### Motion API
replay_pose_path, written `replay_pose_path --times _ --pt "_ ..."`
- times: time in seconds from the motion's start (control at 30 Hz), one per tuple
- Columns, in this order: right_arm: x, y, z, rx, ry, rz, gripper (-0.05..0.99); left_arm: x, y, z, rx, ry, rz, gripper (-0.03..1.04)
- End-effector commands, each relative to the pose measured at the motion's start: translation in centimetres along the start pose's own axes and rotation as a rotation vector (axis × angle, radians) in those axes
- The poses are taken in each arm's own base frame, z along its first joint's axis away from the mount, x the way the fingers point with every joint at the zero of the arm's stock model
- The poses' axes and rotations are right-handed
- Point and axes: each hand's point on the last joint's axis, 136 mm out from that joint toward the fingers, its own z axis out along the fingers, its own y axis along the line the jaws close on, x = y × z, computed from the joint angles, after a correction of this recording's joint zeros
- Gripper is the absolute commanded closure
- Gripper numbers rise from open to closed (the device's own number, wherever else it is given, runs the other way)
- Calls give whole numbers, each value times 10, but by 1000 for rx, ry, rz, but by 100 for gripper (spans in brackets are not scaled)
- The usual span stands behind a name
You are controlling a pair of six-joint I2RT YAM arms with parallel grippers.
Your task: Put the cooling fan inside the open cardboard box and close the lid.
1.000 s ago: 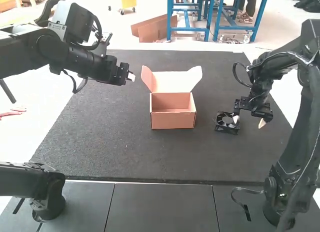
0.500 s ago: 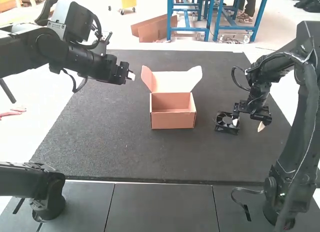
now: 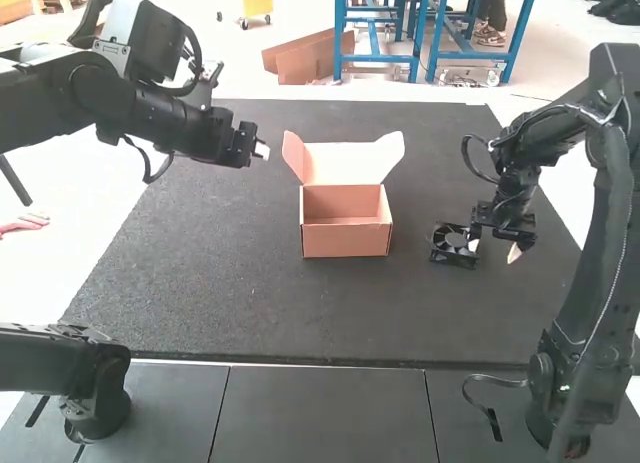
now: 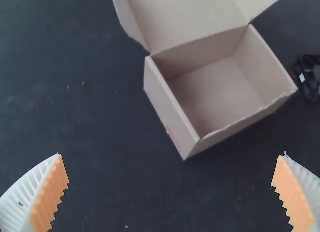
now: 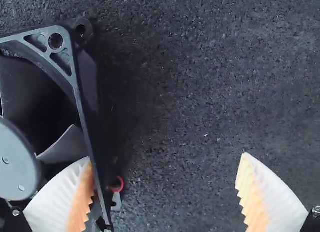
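Observation:
The open cardboard box (image 3: 345,221) stands mid-mat, its lid (image 3: 343,157) upright at the back and its inside bare (image 4: 220,94). To its right the black cooling fan (image 3: 453,245) lies flat on the mat. My right gripper (image 3: 495,249) hangs open, low at the fan's right side. In the right wrist view the fan's frame edge (image 5: 87,122) runs between that gripper's (image 5: 165,202) fingers, with one white ribbed finger (image 5: 62,202) in the fan's opening and the other over bare mat. My left gripper (image 3: 255,149) (image 4: 170,202) is held open above the mat, left of the box.
A black mat (image 3: 200,273) covers the table; the box and fan sit well inside its edges. A corner of the fan (image 4: 310,79) shows beyond the box in the left wrist view. A person's hand (image 3: 22,224) rests off the mat at far left.
My right gripper has shifted a little left and down, bringing one finger onto the fan's right edge. The left arm, box and fan have stayed put.

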Motion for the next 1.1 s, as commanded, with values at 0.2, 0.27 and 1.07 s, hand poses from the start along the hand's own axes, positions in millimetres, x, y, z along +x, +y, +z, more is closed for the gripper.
replay_pose_path --times 0.2,0.27,1.07 --pt "1 11 25 -32 33 -11 71 -17 -3 -14 6 -44 13 4" --pt "-2 15 27 -41 21 -17 76 -16 -3 -15 6 -41 13 4" --pt "-34 48 -122 -221 -235 7 95 -1 -2 -10 4 2 107 4"
